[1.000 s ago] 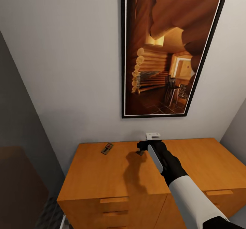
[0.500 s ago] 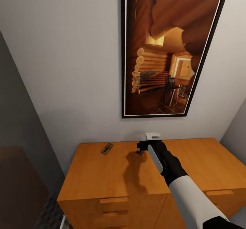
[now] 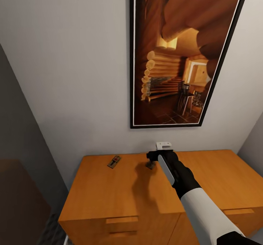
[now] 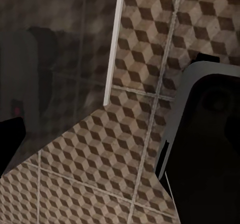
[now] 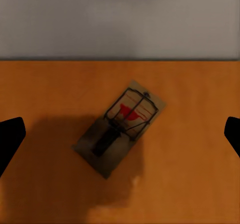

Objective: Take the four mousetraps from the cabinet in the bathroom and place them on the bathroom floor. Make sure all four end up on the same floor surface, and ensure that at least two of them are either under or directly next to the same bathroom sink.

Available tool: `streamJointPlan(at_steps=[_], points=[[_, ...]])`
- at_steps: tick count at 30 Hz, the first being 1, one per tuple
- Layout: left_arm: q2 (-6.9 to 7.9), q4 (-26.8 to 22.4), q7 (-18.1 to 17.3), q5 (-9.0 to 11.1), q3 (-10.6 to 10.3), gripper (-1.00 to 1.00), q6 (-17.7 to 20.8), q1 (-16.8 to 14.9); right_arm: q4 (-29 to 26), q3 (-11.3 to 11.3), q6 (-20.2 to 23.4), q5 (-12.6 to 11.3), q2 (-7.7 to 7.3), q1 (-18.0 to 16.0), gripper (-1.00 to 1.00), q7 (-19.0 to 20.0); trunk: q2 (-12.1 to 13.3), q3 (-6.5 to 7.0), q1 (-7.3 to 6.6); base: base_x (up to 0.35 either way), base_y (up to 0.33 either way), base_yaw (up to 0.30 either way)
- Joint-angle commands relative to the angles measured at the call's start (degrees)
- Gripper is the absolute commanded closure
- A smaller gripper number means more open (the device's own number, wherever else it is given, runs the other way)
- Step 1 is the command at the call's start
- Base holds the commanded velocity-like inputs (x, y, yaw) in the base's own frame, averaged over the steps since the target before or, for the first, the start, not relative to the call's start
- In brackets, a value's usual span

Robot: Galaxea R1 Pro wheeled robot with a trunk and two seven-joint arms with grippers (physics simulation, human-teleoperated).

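Cabinet (image 3: 120, 190) top, wall at 12 o'clock. Right gripper (image 5: 120, 134) spread wide, poised over trap (image 5: 120, 129); second trap (image 3: 114, 161) at 9 o'clock. Risk: thin board askew between fingers, likely to pivot or slip on closing. Versus earlier: view tilted slightly; arm unmoved.

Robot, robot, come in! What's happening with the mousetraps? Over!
Right gripper open above small brown wooden mousetrap on orange-brown cabinet top. Second mousetrap lies alongside. Nothing blocking.
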Motion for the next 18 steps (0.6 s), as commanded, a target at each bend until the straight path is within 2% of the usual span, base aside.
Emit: streamJointPlan(at_steps=[1, 18], points=[[-0.03, 0.22, -0.01, 0.46, -0.47, -1.0, -0.36, -0.1, -0.04, 0.12, 0.15, -0.61, -0.02, -0.06, -1.0, -0.57, -0.13, -0.13, 0.05, 0.12, 0.0, 0.0], [-0.04, 0.2, -0.03, 0.46, -0.45, -1.0, -0.36, -0.08, -0.04, 0.18, 0.15, -0.61, 0.06, -0.06, -1.0, -0.54, -0.13, -0.65, 0.05, 0.019, 0.0, 0.0]])
